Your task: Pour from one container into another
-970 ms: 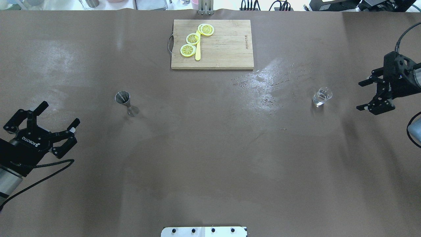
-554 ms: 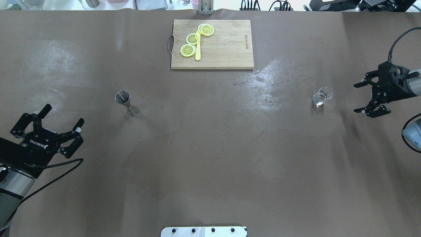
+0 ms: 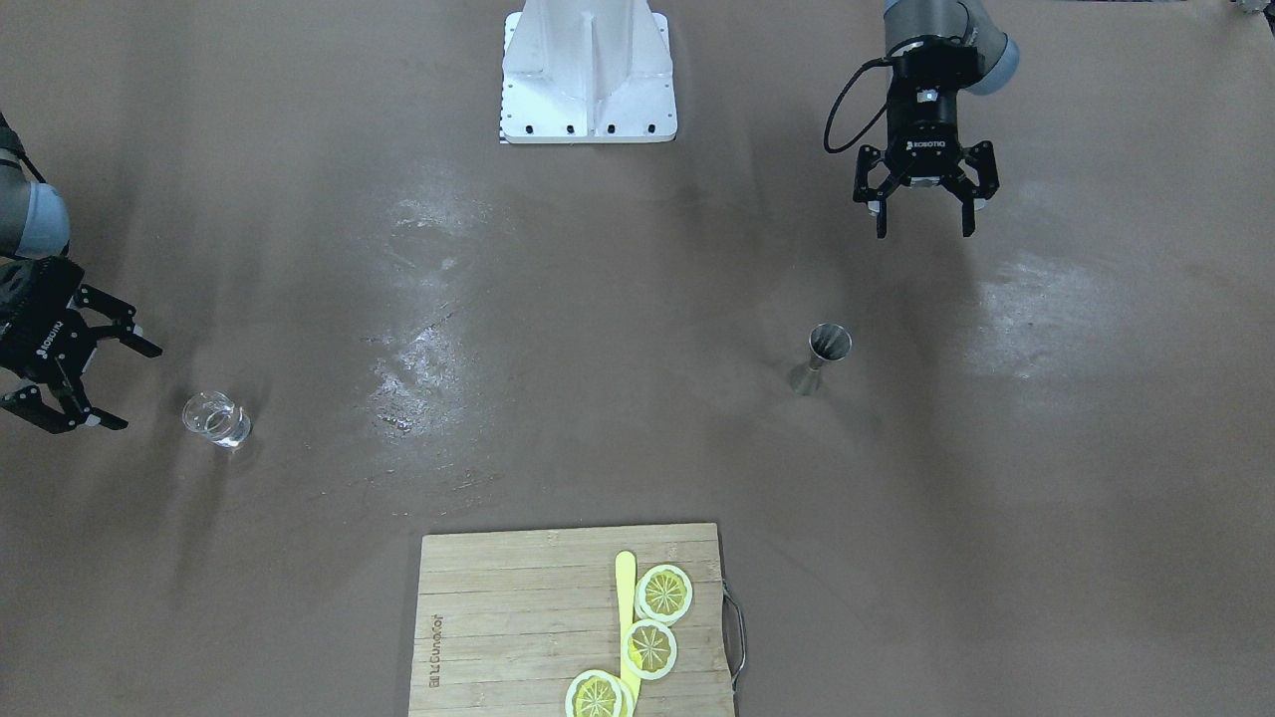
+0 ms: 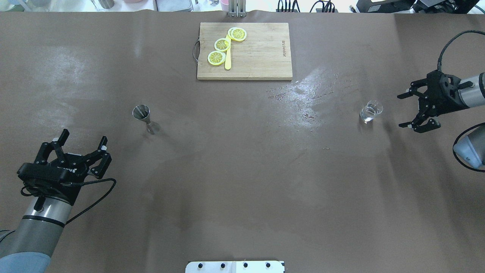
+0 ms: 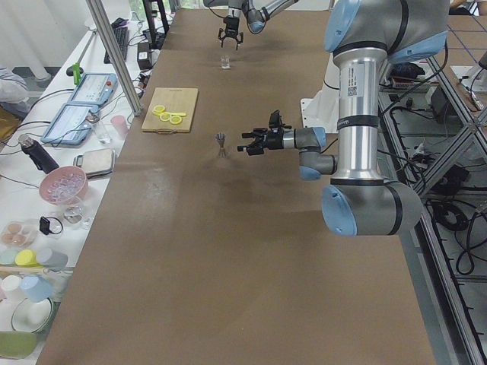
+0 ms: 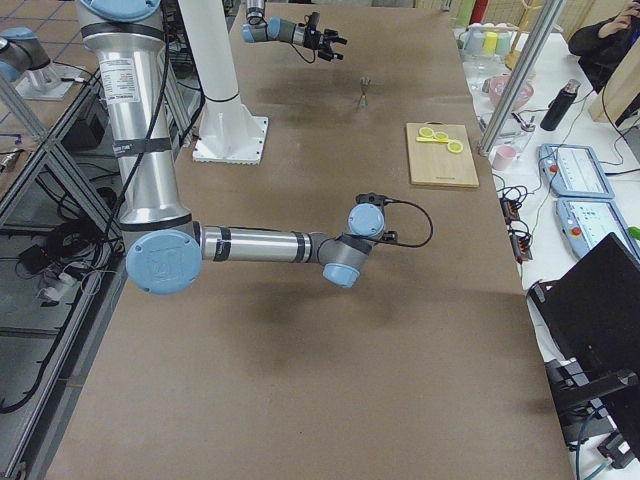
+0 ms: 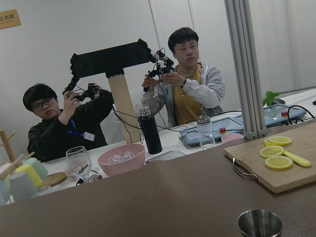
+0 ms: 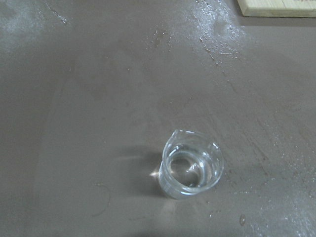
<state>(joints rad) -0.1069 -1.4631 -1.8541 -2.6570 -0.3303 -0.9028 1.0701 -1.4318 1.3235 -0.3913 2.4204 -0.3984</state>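
Above the table (image 4: 242, 170), both hands stand open, empty. Bring the right hand (image 4: 401, 110) level around the glass beaker (image 4: 370, 111) near it — grip below the lip, keep it upright. The steel jigger (image 4: 146, 119) stands near the left hand (image 4: 85, 136).

A robotics laboratory, seen from beside its long work table

Two industrial arms, the left arm (image 5: 356, 114) large and close to me, rise from a white base plate (image 3: 590, 75) at a table (image 4: 242, 170) covered with a brown sheet. Aluminium posts (image 5: 114, 55) stand along its edge, and cables (image 5: 456, 251) hang in the open metal frame below. On the white side bench (image 5: 19, 163) lie control pendants (image 6: 572, 170), bowls and cups. Two people (image 7: 190, 94) sit behind it, each holding up a small gripper-like device (image 7: 160, 64).
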